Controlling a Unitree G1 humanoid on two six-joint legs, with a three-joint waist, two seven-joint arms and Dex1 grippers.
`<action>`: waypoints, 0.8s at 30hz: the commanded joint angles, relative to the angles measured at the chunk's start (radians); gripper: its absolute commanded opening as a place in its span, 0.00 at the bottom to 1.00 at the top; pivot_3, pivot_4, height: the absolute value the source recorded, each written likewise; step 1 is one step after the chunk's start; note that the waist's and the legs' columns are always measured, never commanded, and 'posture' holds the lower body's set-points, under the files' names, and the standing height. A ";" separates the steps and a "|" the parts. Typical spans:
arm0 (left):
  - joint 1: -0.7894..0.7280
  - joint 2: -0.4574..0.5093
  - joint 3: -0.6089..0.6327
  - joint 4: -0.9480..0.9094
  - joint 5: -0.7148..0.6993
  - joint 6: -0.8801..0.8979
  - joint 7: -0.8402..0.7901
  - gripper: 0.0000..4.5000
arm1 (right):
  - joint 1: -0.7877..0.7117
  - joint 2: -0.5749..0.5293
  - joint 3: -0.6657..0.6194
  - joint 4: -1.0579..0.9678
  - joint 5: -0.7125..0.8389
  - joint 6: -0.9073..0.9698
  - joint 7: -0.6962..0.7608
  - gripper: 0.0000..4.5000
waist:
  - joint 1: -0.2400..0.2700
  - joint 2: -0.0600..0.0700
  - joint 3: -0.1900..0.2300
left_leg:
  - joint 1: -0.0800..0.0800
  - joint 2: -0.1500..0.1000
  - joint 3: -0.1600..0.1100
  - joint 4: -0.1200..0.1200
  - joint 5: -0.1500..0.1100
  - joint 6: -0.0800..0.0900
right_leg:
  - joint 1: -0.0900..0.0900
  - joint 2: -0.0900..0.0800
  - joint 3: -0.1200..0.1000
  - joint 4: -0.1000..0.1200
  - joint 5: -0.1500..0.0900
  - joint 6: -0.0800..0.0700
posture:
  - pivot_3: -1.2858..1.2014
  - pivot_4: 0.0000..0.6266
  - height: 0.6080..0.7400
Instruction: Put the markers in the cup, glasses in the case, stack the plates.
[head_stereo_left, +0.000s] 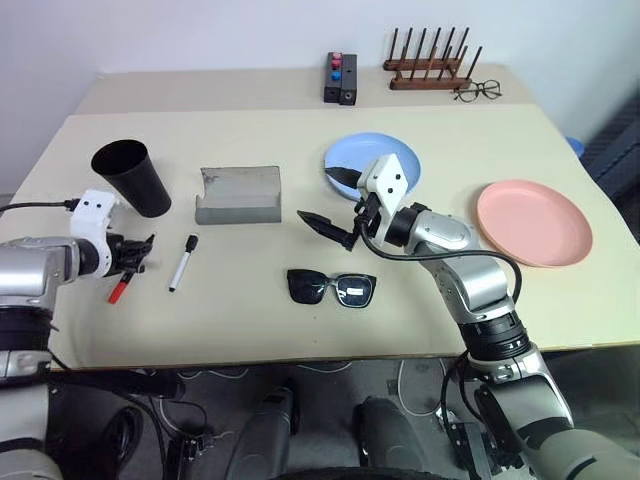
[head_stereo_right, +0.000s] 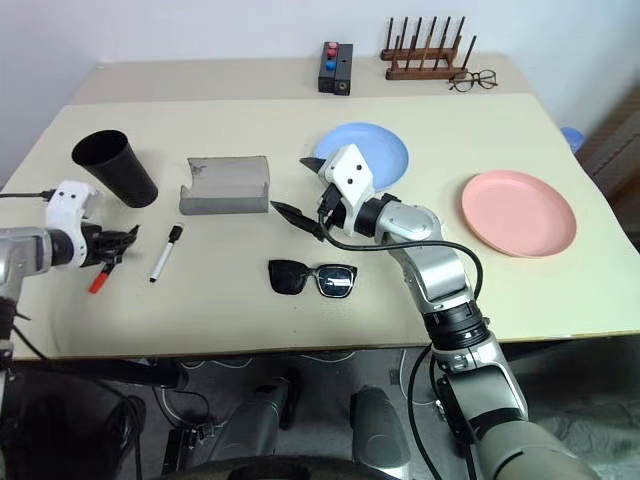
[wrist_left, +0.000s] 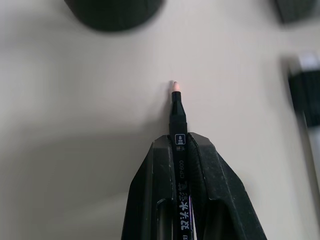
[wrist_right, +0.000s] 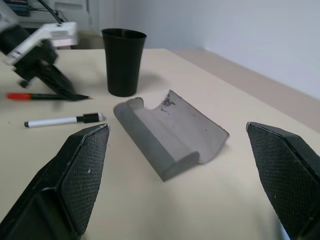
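Left wrist view showed my left gripper (wrist_left: 181, 150) with its two black fingers pressed together on a dark-barrelled pen (wrist_left: 176, 115), its tip sticking out past the fingertips just above the table (head_stereo_left: 450, 330). From the head view that pen had a red end (head_stereo_left: 118, 292) near my left gripper, at the table's left edge. The white marker (head_stereo_left: 182, 262) with its black cap lay just right of it, flat on the table, apart from my fingers. The black cup (head_stereo_left: 132, 177) stood upright farther back on the left, and the grey case (head_stereo_left: 238, 194) lay open to its right. My right gripper (head_stereo_left: 335, 205) hung above the middle of the table, jaws spread wide and empty. The sunglasses (head_stereo_left: 331, 288) lay near the front edge below it. The blue plate (head_stereo_left: 405, 152) sat behind my right wrist, and the pink plate (head_stereo_left: 533, 222) lay well apart on the right.
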 joint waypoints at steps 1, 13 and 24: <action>0.074 0.047 0.048 -0.079 -0.016 0.061 -0.007 0.01 | -0.017 -0.004 -0.017 -0.008 -0.004 -0.033 0.011 1.00 | -0.001 0.000 0.000 | 0.000 0.000 0.000 0.000 0.000 0.000 | 0.000 0.000 0.000 0.000 0.000 0.000 | 0.52 0.24 1.00; 0.193 0.048 0.111 -0.176 -0.041 0.126 0.029 0.38 | -0.011 0.005 -0.007 -0.003 -0.014 -0.043 0.026 1.00 | 0.005 0.000 0.000 | 0.001 0.000 0.000 -0.001 0.000 -0.001 | -0.003 -0.003 0.000 -0.001 0.000 0.000 | 0.52 0.24 1.00; 0.097 0.126 -0.030 -0.126 -0.018 0.071 -0.073 0.97 | 0.004 0.005 -0.003 -0.020 -0.019 -0.031 0.023 1.00 | 0.008 0.000 0.000 | 0.001 -0.001 0.000 -0.001 -0.001 -0.003 | -0.002 -0.003 -0.001 -0.001 0.000 0.000 | 0.52 0.24 1.00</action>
